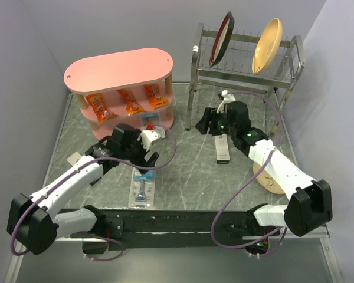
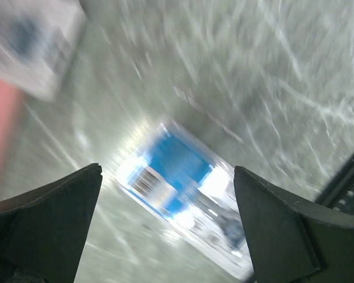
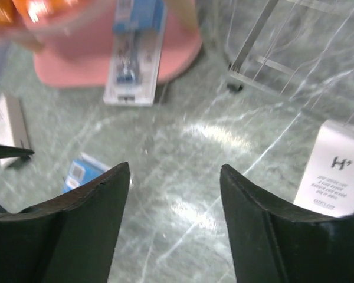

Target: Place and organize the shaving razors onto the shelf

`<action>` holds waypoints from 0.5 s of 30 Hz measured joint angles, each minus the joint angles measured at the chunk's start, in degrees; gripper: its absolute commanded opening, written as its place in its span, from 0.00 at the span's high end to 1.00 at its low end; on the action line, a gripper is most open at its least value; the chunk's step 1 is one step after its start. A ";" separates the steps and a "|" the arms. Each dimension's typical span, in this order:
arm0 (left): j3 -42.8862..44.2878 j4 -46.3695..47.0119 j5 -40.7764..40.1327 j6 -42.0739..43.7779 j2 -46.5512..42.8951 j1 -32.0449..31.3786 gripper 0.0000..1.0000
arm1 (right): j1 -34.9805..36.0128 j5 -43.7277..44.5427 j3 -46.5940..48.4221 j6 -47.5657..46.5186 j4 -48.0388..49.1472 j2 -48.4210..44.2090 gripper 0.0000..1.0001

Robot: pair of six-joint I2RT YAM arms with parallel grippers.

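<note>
**One razor pack on the shelf, one on the table; both grippers empty**

The first razor pack lies flat on the bottom board of the pink shelf, blue card end toward the back. Its near end reaches past the board's rim. The second razor pack lies flat on the grey marbled table, in front of the shelf and apart from it, near the arms' bases.

The left gripper is between the shelf front and the second pack. Its jaws are spread wide with nothing in them. The left wrist view is blurred, but shows that pack on the table below the gap, untouched.

The right gripper is near the foot of the metal dish rack. Its jaws are parted and there is only bare table between them.

Three orange snack packets sit on the shelf's middle tier. A white-and-black box lies on the table just beside the right gripper, and a second box lies left of the left arm. The rack holds a dark plate and a beige plate, both on edge. A pale dish lies partly under the right arm.
</note>
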 measured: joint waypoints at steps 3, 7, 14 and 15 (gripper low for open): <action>-2.93 -0.26 -2.58 -6.29 0.66 -0.02 0.01 | 2.27 -0.22 -0.20 -1.40 -0.48 1.42 0.25; 0.28 -0.79 -7.15 -18.47 6.45 -0.50 0.01 | 4.61 -0.35 -0.15 -2.16 -0.55 2.78 0.24; 3.13 -2.08 -12.24 -39.50 14.75 -4.48 0.01 | 6.10 -0.31 1.57 -2.84 -1.25 6.91 0.24; 2.71 -2.05 -12.28 -41.68 15.34 -4.98 0.01 | 6.16 -0.24 1.81 -3.02 -1.29 7.19 0.24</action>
